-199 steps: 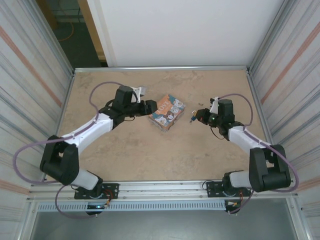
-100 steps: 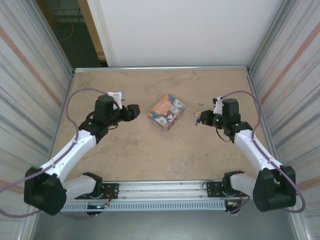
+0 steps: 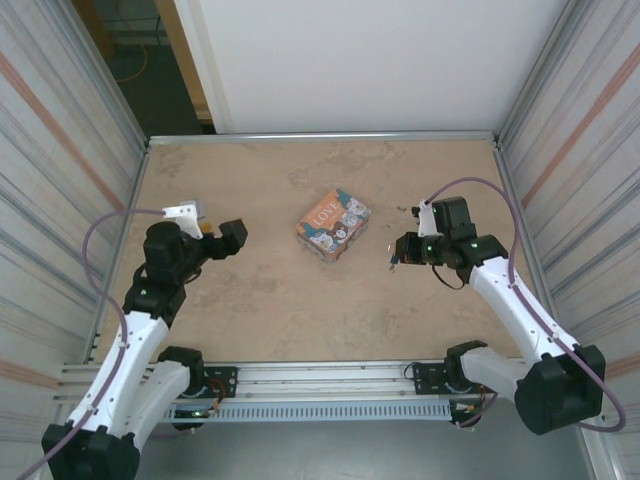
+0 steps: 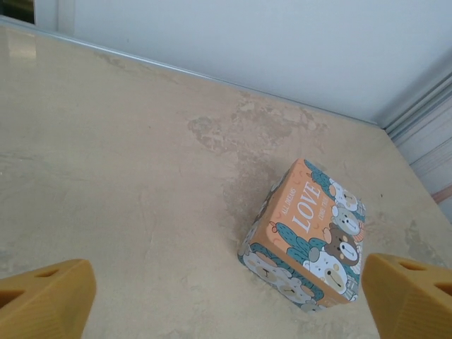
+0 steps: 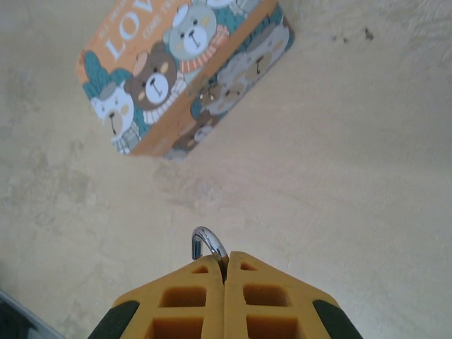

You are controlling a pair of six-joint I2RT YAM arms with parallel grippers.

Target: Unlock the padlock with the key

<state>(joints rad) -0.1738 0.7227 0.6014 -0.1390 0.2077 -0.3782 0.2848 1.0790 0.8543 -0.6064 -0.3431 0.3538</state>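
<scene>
My right gripper (image 5: 226,260) is shut on the padlock, and only its silvery shackle (image 5: 207,244) pokes out past the fingertips, one end hanging free. From above, the padlock (image 3: 393,261) is a tiny blue speck at the right gripper (image 3: 399,254), to the right of the tin and off the table. My left gripper (image 3: 226,240) stands open with nothing in it, well to the left of the tin; its orange fingertips (image 4: 49,296) frame the bottom of the left wrist view. The key is in the padlock.
A colourful "LOVE" tin (image 3: 333,224) with bear pictures lies in the middle of the tan table (image 3: 300,310); both wrist views catch it too, tin (image 4: 311,236) and tin (image 5: 176,70). Striped curtains close in both sides, with a white panel at the back.
My left arm has pulled back from the tin toward the near left, and its jaws have opened wide. The right arm has drifted slightly nearer with the padlock still gripped.
</scene>
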